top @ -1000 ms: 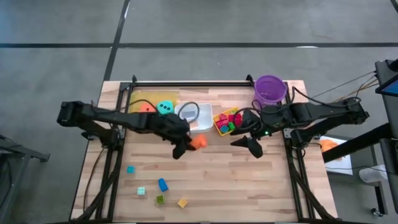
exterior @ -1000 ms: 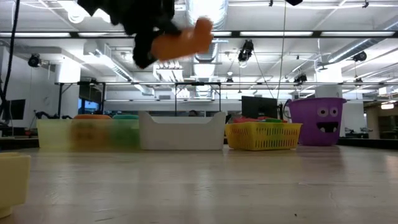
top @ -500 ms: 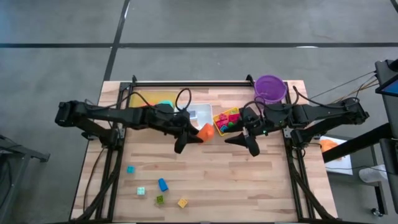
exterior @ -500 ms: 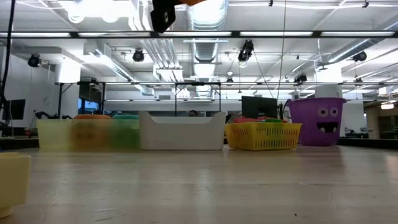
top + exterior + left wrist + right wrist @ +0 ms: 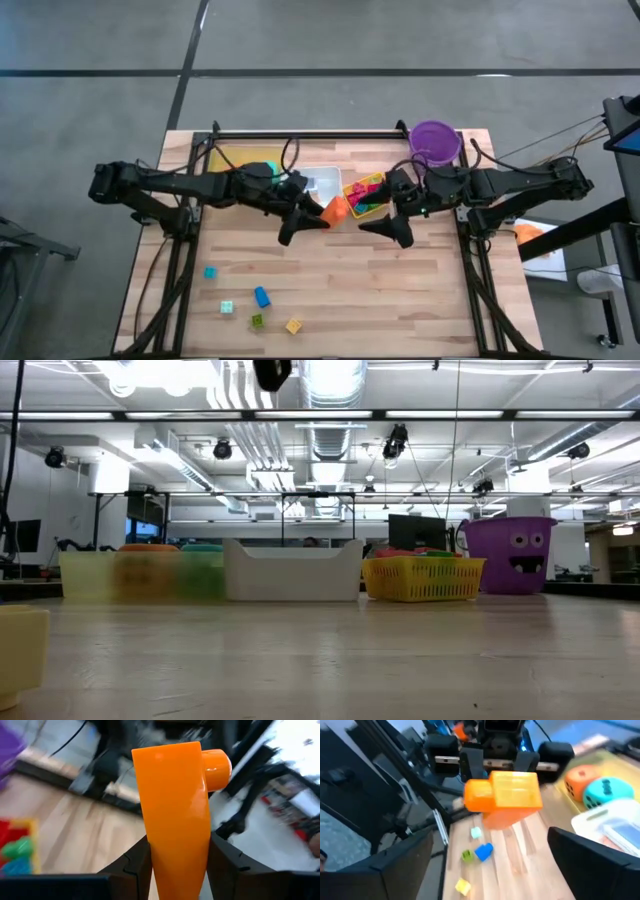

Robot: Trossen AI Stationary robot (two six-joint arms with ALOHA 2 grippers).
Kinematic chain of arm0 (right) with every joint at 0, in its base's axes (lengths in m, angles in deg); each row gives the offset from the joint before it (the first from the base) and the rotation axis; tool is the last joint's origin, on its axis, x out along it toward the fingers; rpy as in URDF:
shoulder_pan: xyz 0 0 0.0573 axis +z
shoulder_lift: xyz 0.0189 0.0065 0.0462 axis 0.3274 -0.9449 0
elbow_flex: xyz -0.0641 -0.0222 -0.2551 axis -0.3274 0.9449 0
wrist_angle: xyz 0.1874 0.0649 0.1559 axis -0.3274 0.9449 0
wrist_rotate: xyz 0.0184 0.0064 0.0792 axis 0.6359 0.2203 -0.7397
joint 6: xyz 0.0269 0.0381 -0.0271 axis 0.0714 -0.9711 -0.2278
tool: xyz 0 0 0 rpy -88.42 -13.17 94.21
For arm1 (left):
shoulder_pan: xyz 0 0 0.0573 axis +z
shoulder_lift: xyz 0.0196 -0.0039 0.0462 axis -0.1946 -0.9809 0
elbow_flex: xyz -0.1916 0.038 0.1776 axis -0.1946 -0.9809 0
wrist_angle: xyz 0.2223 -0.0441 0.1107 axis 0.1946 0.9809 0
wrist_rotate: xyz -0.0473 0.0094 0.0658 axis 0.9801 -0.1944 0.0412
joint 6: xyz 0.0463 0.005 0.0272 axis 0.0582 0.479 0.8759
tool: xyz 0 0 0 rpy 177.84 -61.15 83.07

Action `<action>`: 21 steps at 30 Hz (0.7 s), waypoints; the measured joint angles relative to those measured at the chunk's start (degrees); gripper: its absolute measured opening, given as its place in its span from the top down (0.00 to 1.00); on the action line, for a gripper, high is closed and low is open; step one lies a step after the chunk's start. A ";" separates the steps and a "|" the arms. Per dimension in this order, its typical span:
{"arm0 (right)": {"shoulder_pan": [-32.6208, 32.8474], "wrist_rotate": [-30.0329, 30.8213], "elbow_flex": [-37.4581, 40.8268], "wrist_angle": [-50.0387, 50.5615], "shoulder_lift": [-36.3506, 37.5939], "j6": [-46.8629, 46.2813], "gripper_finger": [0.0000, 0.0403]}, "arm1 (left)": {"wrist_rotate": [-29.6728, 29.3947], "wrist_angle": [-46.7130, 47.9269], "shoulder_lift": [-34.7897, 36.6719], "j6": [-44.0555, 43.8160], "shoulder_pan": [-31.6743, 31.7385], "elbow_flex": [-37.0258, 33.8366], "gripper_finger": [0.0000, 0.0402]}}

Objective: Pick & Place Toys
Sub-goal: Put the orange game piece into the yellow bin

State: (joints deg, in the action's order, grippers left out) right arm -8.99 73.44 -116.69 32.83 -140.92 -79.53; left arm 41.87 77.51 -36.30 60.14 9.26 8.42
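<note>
My left gripper (image 5: 305, 215) is shut on an orange building block (image 5: 175, 805) and holds it high over the table's middle. My right gripper (image 5: 385, 228) stands open just right of the block and faces it, touching nothing. In the right wrist view the block (image 5: 505, 795) hangs between that gripper's wide-spread fingers but beyond them. Several small blocks (image 5: 262, 296) lie on the table near its front left. An orange die (image 5: 582, 779) and a teal die (image 5: 607, 790) sit in the translucent yellow tray (image 5: 232, 160). My left gripper pinches the orange block between its two fingers (image 5: 227, 865), on two opposite side faces of its end nearest the wrist (image 5: 177, 855). The fingers come almost level from the table's left. The block is lifted clear and sticks out past the fingertips, with its round stud (image 5: 216, 766) at the free end.
A white tray (image 5: 322, 183), a yellow basket (image 5: 352, 208) of bright blocks and a purple bucket (image 5: 435, 142) stand in a row along the table's far side, behind both grippers. Bare wood lies between the grippers and the near edge.
My left gripper has risen with the orange block, out of the top of the low view. It has also carried it toward the table's right, closer to my right gripper, and tipped from slanting down toward level. The block has stayed in the hold.
</note>
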 joint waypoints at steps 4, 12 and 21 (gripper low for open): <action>-0.01 0.05 0.00 -5.77 0.04 0.89 0.02 | 1.11 -4.14 0.00 -0.23 -0.04 0.01 0.67; -0.05 6.39 0.00 -8.54 0.02 2.25 0.03 | 1.53 -7.14 -0.01 -1.11 -0.04 0.01 0.67; -1.98 8.62 0.01 -14.31 -0.82 -4.40 0.03 | 0.95 -12.02 0.00 -1.28 0.03 0.01 0.67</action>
State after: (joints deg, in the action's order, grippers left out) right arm -10.97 82.06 -116.68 18.52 -141.74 -83.93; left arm 42.82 65.49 -36.30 58.86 9.30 8.43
